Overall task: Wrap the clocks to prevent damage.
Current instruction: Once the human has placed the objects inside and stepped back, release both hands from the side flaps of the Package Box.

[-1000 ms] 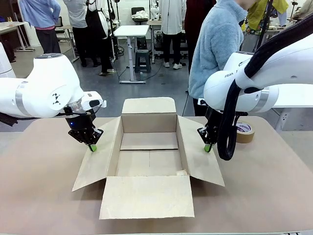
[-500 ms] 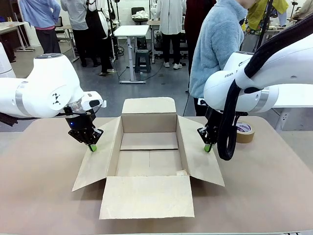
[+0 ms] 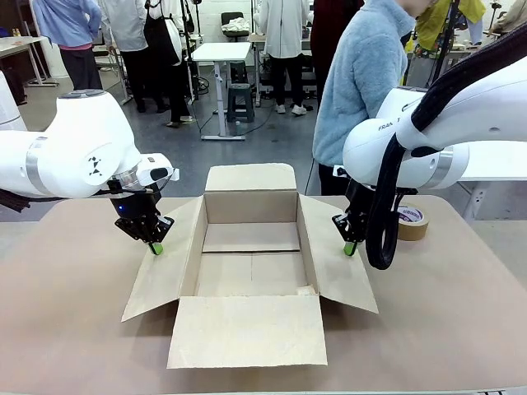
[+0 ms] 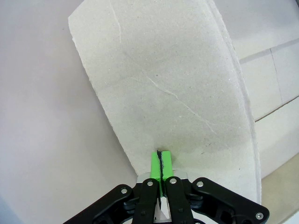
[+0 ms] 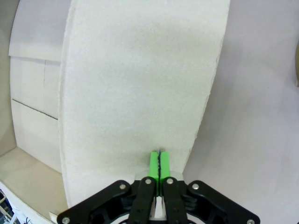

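Your left gripper point(image 3: 156, 247) sits at the box's point(image 3: 251, 206) 9 o'clock. Its pads are pressed together with nothing between them, tip down on the left flap point(image 3: 160, 284) near its outer edge. Your right gripper point(image 3: 351, 248) mirrors it at 3 o'clock, pads likewise together, tip on the right flap point(image 3: 339, 284). The box stands open mid-table point(image 3: 74, 329). Tape point(image 3: 411, 222) lies near the right gripper, at its 3 o'clock. A person point(image 3: 362, 82) stands at the box's 1 o'clock. Where the clocks are, you cannot tell.
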Tool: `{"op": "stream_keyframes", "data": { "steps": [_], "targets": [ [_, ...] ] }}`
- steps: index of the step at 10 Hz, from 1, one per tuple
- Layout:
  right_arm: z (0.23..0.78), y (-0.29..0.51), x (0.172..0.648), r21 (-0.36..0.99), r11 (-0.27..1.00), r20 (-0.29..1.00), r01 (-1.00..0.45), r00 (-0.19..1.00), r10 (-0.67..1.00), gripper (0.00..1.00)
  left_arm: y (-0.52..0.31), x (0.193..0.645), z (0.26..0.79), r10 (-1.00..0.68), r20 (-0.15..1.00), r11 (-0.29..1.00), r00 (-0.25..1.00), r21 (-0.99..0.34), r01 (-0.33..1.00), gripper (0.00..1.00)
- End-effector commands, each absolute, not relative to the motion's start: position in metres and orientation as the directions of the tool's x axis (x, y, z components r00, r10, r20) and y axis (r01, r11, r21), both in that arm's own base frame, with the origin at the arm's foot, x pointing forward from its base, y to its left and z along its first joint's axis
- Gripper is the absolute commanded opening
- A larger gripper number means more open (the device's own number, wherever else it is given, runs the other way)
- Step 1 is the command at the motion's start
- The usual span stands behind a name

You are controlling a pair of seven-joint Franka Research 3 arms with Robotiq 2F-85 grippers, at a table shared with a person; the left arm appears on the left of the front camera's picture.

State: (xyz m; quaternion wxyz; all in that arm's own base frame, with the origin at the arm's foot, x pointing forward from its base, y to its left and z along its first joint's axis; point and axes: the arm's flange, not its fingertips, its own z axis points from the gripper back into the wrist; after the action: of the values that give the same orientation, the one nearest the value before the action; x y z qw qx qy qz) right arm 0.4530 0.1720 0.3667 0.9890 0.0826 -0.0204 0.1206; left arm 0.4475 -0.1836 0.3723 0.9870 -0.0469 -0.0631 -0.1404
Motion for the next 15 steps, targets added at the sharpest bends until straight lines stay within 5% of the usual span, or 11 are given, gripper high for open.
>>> {"op": "stream_keyframes", "data": {
  "steps": [1, 15],
  "targets": [
    [0.3673, 0.1726, 0.4517, 0.159, 0.957, 0.059, -0.243, 0.970, 0.237, 0.01, -0.1832, 0.4472, 0.3716, -0.263, 0.133, 0.960, 0.956, -0.065, 0.273, 0.01],
    [0.3673, 0.1726, 0.4517, 0.159, 0.957, 0.059, -0.243, 0.970, 0.237, 0.01, -0.1832, 0.4472, 0.3716, -0.263, 0.133, 0.960, 0.956, -0.065, 0.273, 0.01]
  ]
}}
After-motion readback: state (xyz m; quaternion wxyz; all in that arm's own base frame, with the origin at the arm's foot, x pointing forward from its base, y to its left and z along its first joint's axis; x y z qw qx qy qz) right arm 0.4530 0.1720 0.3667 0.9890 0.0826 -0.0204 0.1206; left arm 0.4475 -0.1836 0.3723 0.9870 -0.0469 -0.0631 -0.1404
